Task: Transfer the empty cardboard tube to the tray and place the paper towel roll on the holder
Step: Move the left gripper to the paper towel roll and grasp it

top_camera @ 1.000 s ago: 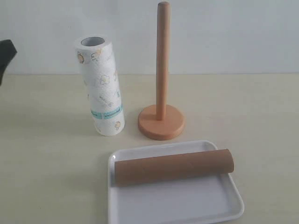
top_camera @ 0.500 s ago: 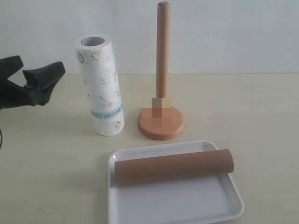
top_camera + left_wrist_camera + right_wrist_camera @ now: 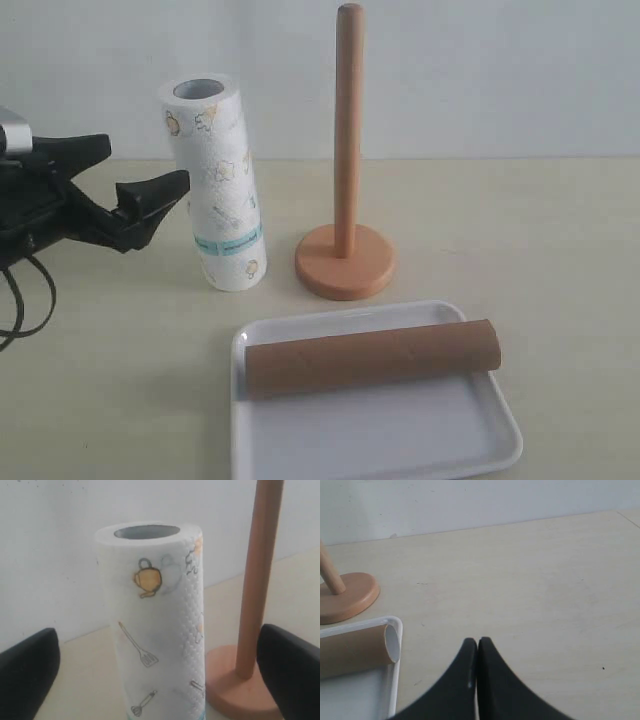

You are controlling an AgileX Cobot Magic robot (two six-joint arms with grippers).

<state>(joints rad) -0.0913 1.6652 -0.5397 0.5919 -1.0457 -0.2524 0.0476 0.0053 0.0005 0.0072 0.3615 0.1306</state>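
Observation:
The paper towel roll (image 3: 215, 185) stands upright on the table, left of the wooden holder (image 3: 347, 150), whose dowel is bare. My left gripper (image 3: 147, 165) is open, its black fingers pointing at the roll from the left, just short of it. In the left wrist view the roll (image 3: 155, 605) fills the space ahead between the spread fingers (image 3: 27, 672), with the holder (image 3: 257, 580) behind. The empty cardboard tube (image 3: 370, 357) lies across the white tray (image 3: 400, 435). My right gripper (image 3: 477, 642) is shut and empty over bare table beside the tray's rim (image 3: 396, 670) and the tube's end (image 3: 355, 650).
A white wall runs along the back of the beige table. The holder's round base (image 3: 345, 597) sits just beyond the tray. A black cable (image 3: 20, 300) loops under the left arm.
My left gripper has come in from the left edge toward the paper towel roll, jaws wide. The roll, holder, tube and tray have not moved.

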